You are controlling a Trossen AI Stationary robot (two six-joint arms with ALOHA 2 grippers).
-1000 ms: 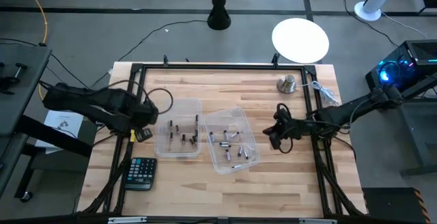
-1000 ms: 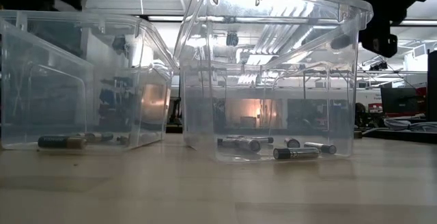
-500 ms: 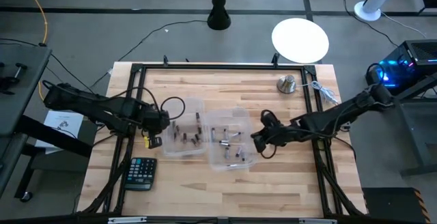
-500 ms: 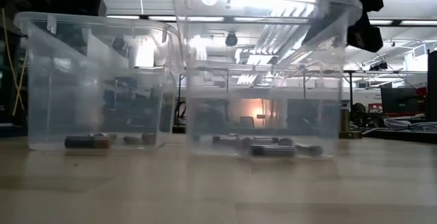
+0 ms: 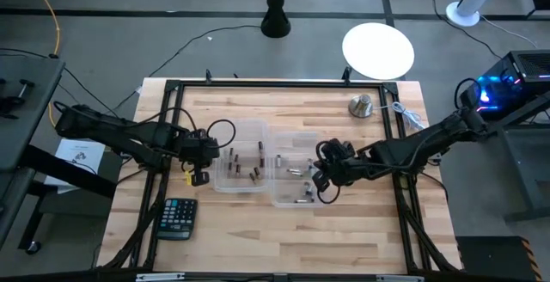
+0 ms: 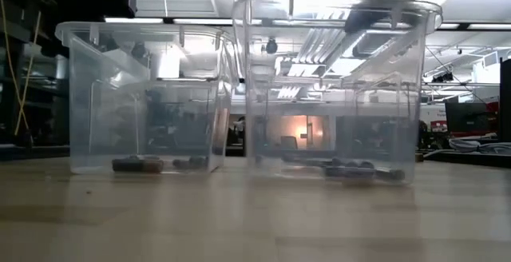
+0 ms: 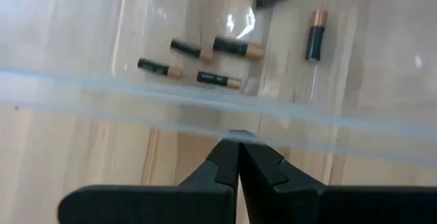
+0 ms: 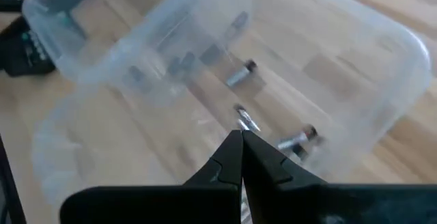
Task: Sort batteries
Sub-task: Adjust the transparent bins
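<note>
Two clear plastic bins stand side by side at mid-table. The left bin (image 5: 242,156) (image 6: 144,94) holds several dark batteries with copper ends (image 7: 229,45) lying on its floor. The right bin (image 5: 292,179) (image 6: 335,86) holds several silvery batteries (image 8: 239,76). My left gripper (image 5: 209,150) (image 7: 237,145) is shut at the left bin's left wall. My right gripper (image 5: 320,179) (image 8: 240,136) is shut over the right bin's right side. My left gripper's shut fingertips (image 7: 232,149) meet the left bin's left wall at its rim (image 7: 205,111), slanting down from the table's left side. The bin stands upright on the table. My right gripper's shut fingertips (image 8: 235,145) are up over the right bin, just inside its right wall (image 8: 287,176), slanting down from the table's right. That bin stands upright on the table.
A black calculator (image 5: 176,217) lies near the front left, just in front of my left gripper. A round silver knob (image 5: 361,106) and a pale cable (image 5: 408,114) sit at the far right. Bare wood lies in front of the bins.
My left gripper has gone toward the table's right and tipped down, sliding the left bin right and a little farther back. My right gripper has gone toward the table's left, pushing the right bin, which has turned square. The bins now stand close together.
</note>
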